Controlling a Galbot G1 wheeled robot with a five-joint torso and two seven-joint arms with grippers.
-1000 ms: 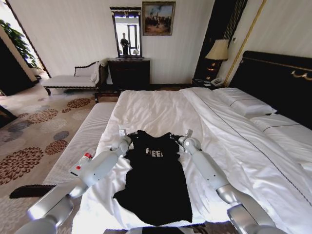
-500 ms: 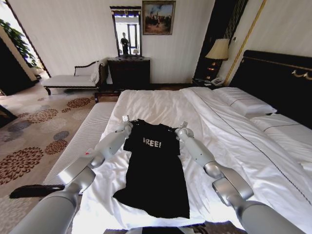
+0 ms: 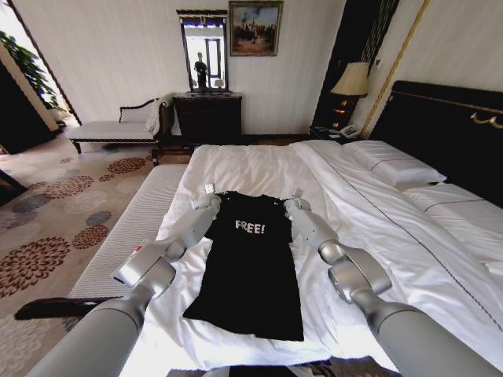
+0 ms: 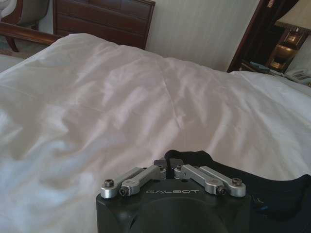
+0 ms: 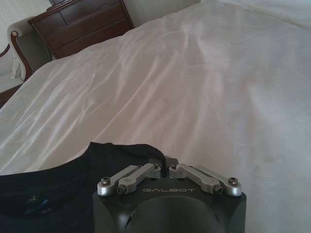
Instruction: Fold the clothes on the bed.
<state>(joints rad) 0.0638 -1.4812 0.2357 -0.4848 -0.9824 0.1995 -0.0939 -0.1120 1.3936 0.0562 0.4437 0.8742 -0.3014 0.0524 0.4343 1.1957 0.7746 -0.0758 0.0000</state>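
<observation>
The black T-shirt (image 3: 250, 263) lies flat on the white duvet of the bed (image 3: 259, 169), with its "FREE!" lettering up, and the left tool (image 3: 212, 201) and the right tool (image 3: 291, 203) each hold one shoulder of it, fingers closed on the fabric.

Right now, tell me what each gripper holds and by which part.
Both hold the black FREE! T-shirt: the left gripper is shut on its left shoulder edge, the right gripper on its right shoulder edge, over the white duvet.
</observation>
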